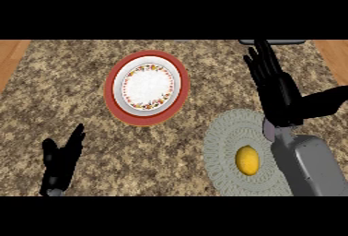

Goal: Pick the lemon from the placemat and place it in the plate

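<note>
Right hand (277, 90): black, fingers straight and slightly spread, holding nothing; it sits past the placemat's far edge, beyond the lemon, so it seems not yet lined up for a grasp.
Counter (81, 115): speckled brown stone fills the view and bears everything.
Placemat (224, 152): round, pale grey, lower right; the right forearm (309, 166) crosses and hides its right side.
Plate (113, 99): red rim, white flowered centre, up and left of the placemat; this is the lemon's goal.
Left hand (61, 161): open, fingers up, resting lower left.
Lemon (247, 160): yellow, untouched on the placemat, just beside the forearm, well apart from the plate.
</note>
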Robot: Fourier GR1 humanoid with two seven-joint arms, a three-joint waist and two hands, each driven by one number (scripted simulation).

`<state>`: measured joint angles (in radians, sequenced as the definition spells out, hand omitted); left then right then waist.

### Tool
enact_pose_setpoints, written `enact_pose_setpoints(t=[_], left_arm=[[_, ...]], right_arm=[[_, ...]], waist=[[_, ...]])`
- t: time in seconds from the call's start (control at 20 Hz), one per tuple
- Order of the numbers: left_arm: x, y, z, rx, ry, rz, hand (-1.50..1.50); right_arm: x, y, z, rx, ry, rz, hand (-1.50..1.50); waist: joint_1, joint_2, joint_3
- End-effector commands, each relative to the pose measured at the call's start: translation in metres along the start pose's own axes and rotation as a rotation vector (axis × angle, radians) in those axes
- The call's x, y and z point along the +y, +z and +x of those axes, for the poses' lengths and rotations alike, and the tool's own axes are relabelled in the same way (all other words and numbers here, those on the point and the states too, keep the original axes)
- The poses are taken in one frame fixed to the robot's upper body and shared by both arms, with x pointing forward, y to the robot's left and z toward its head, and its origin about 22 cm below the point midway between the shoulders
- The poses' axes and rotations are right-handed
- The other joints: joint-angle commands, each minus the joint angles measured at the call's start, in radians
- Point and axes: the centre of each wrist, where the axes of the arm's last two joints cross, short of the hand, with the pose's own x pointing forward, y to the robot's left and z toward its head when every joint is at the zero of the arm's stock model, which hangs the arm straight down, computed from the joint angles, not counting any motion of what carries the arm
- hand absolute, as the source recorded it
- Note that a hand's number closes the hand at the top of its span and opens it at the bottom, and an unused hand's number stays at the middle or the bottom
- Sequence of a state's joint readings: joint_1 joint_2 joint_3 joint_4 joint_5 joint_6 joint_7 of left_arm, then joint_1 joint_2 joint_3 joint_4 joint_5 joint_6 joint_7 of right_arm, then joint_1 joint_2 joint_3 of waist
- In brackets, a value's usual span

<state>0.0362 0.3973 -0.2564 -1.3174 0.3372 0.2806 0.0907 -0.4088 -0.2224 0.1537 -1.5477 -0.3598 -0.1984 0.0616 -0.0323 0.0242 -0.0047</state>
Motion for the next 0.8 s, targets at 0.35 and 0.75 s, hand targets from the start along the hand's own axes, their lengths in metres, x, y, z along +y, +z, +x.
enact_pose_setpoints(t=[0.35,0.75], left_arm=[[0.063,0.014,0.041,-0.32,-0.29,0.157,0.0],[0.064,0.016,0.042,-0.398,-0.328,0.099,0.0]], right_arm=[[-0.105,0.078,-0.029,-0.113,0.215,-1.017,-1.5],[-0.02,0.103,-0.018,-0.392,0.249,-1.364,-1.5]], waist=[[-0.086,-0.048,0.0],[-0.004,-0.04,0.004]])
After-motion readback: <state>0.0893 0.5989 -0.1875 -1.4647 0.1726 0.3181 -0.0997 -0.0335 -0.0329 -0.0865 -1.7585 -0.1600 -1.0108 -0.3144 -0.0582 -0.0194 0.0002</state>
